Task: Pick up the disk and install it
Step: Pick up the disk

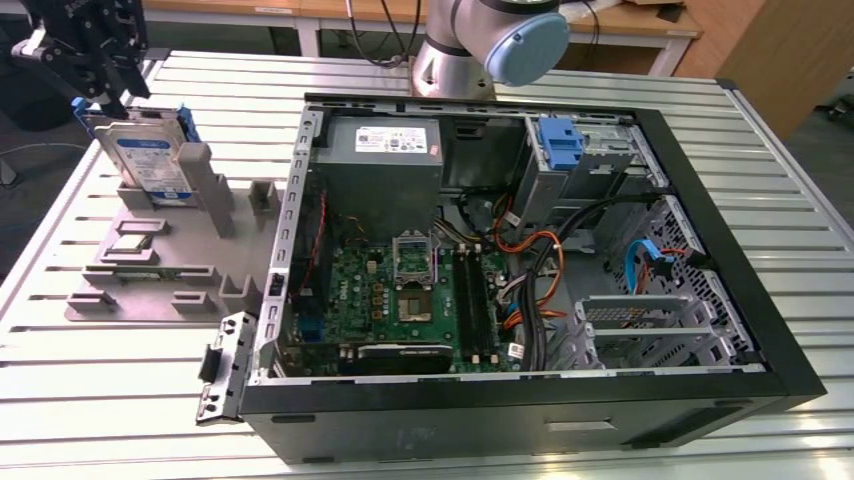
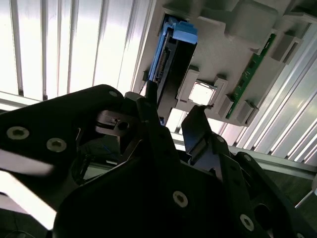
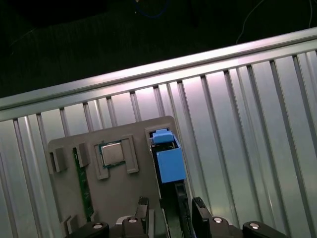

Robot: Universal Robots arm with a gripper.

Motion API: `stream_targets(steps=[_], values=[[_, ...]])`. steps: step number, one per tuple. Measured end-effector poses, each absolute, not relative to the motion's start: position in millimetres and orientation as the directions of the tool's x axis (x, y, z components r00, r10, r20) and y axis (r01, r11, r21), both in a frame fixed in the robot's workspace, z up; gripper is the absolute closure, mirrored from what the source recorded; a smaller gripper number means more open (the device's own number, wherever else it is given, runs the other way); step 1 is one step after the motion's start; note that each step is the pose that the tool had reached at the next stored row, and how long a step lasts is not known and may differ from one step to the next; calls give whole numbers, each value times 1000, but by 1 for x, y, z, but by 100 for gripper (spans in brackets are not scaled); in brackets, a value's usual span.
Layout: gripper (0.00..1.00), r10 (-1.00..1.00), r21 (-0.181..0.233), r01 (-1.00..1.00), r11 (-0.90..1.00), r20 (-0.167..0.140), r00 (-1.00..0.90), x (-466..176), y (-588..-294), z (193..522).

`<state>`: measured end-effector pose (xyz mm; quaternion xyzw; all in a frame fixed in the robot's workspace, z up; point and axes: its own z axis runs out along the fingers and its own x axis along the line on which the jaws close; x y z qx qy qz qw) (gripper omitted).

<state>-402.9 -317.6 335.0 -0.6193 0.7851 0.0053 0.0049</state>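
Plainly gripper [image 3: 170, 203] parted astride disk [image 3: 171, 163] in first wrist view; exterior view adds computer case [image 1: 507, 425].

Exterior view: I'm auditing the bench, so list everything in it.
disk: one, silver in blue carrier, upright in the fixture
fixture: one, grey, exterior view's left of the case
processor chip: one, silver, in the fixture
computer case: one, black, open, on the table
motherboard: one, green, in the case
power supply: one, grey, in the case
bracket: one, blue, in the case
table: one, silver, slatted
robot arm: one, grey, beyond the case
hand: one, black, open, at the disk's top
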Motion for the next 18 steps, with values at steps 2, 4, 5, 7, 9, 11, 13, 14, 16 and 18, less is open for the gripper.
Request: stream_targets(steps=[2,4,5,7,9,11,13,14,16,18], values=[[53,-980,2,-980,197,-14,-197,-403,-318,334],[53,-986,3,-987,164,-14,-164,-403,-318,334],[53,-988,3,-988,157,-14,-157,-403,-318,334],[53,-988,3,-988,157,-14,-157,-403,-318,334],[53,-988,2,-988,156,-14,-157,-403,-318,334],[52,-988,2,-988,156,-14,-156,-403,-318,334],[46,-988,2,-988,156,-14,-156,-403,-318,334],[40,-988,2,-988,156,-14,-156,-403,-318,334],[40,-989,2,-989,147,-15,-147,-403,-318,332],[40,-993,2,-993,115,-14,-115,-403,-318,331]])
